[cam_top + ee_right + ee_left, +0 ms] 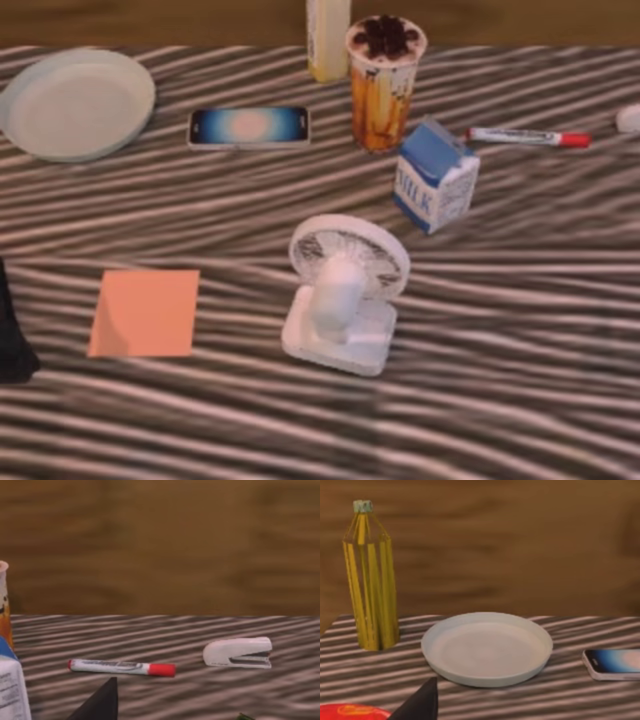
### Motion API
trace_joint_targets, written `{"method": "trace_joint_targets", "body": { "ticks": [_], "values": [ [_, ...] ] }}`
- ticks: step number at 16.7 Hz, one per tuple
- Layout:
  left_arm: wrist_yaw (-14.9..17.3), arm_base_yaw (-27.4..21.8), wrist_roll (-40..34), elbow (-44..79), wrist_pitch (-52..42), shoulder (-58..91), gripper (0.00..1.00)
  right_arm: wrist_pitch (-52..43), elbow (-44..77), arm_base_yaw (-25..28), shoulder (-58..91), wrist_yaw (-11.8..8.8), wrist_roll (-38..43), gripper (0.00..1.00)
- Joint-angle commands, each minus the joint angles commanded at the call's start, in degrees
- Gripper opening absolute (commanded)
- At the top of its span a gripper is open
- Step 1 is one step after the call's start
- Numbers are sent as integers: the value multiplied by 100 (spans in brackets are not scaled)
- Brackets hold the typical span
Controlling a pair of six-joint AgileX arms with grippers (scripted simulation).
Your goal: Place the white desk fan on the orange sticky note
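The white desk fan [345,295] stands upright on its square base near the middle of the table, its grille head toward the far side. To its left, well apart, the orange sticky note [145,313] lies flat and bare. My left arm [12,345] shows only as a dark shape at the table's left edge, beside the note. In the left wrist view one black fingertip [426,697] shows with nothing against it. My right arm is out of the top view. Its wrist view shows one black fingertip [105,697], also holding nothing. Neither wrist view shows the fan or the note.
At the back stand a pale plate [78,104], a phone [249,127], a yellow bottle [328,38] and a topped cup [384,85]. A milk carton [436,176] stands just behind and right of the fan. A red-capped marker [530,137] and a white stapler [239,653] lie at the back right.
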Motion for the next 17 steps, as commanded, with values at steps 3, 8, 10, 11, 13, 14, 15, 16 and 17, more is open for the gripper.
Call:
{"method": "trace_joint_targets", "body": {
  "ticks": [3, 8, 10, 11, 13, 14, 15, 16, 17],
  "values": [
    [5, -20, 24, 41, -39, 53, 100, 0, 0, 0, 0, 0, 0, 100],
    [61, -374, 513, 936, -819, 1114, 100, 0, 0, 0, 0, 0, 0, 100],
    [77, -601, 855, 1590, -1352, 1841, 100, 0, 0, 0, 0, 0, 0, 100],
    [83, -728, 1051, 1972, -1654, 2256, 100, 0, 0, 0, 0, 0, 0, 100],
    [91, -1010, 1493, 2834, -2319, 3174, 100, 0, 0, 0, 0, 0, 0, 100],
    [94, -1162, 1733, 3304, -2673, 3665, 100, 0, 0, 0, 0, 0, 0, 100],
    [97, -1320, 1983, 3797, -3039, 4174, 100, 0, 0, 0, 0, 0, 0, 100],
    [100, -1485, 2245, 4313, -3416, 4701, 100, 0, 0, 0, 0, 0, 0, 100],
    [102, -1654, 2516, 4848, -3800, 5240, 100, 0, 0, 0, 0, 0, 0, 100]
  ]
}}
